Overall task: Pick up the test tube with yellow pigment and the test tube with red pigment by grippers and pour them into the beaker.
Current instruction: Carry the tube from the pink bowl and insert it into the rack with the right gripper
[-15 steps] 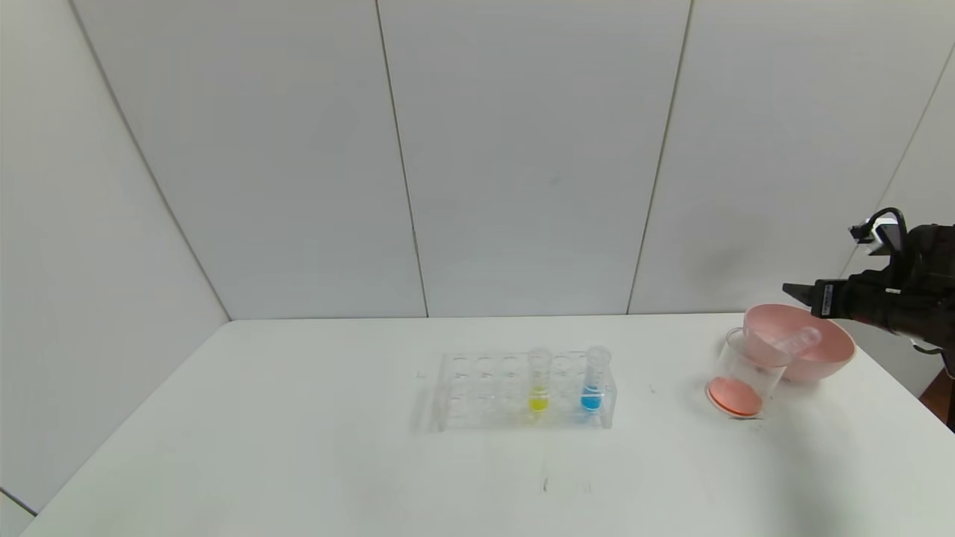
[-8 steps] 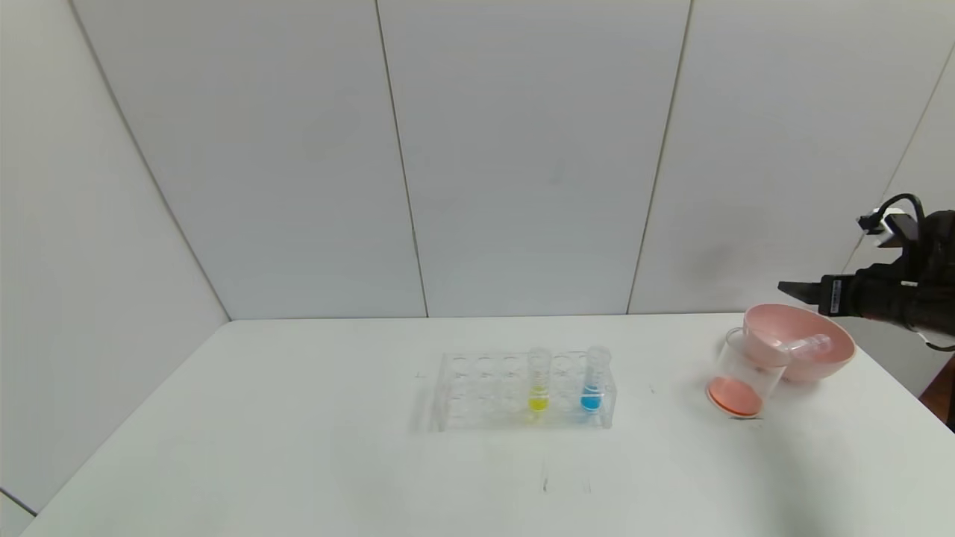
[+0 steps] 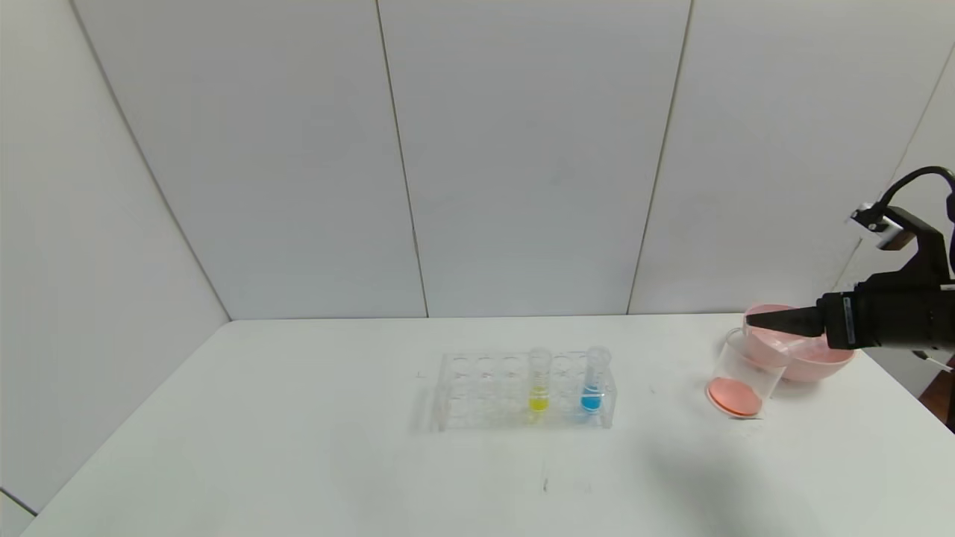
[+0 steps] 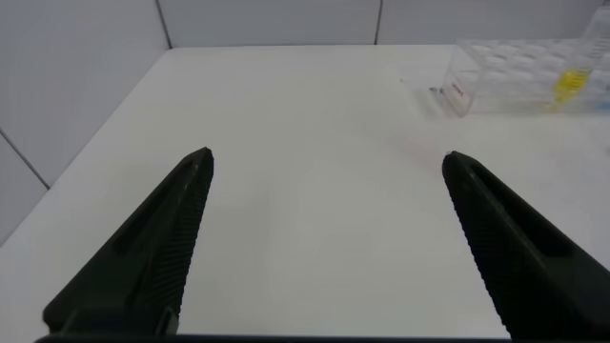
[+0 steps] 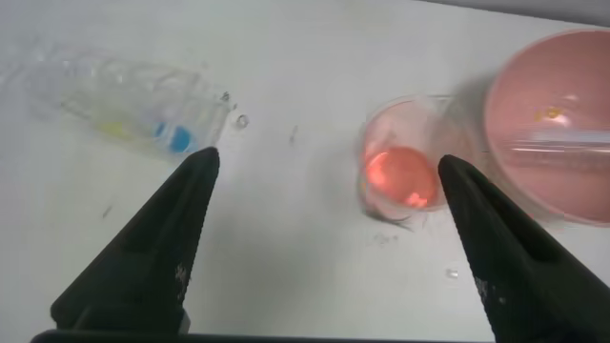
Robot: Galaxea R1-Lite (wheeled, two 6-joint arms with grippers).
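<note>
right gripper (image 5: 324, 171) lifted, swung left | jaws apart, empty | beaker (image 5: 405, 157) below, between fingertips

The rack (image 3: 525, 391) is clear, holding one tube with yellow (image 3: 538, 382) liquid and one with blue (image 3: 594, 380). The clear beaker (image 3: 741, 377) holds red-orange liquid beside a pink bowl (image 3: 809, 358). The table (image 3: 298, 447) is white.
</note>
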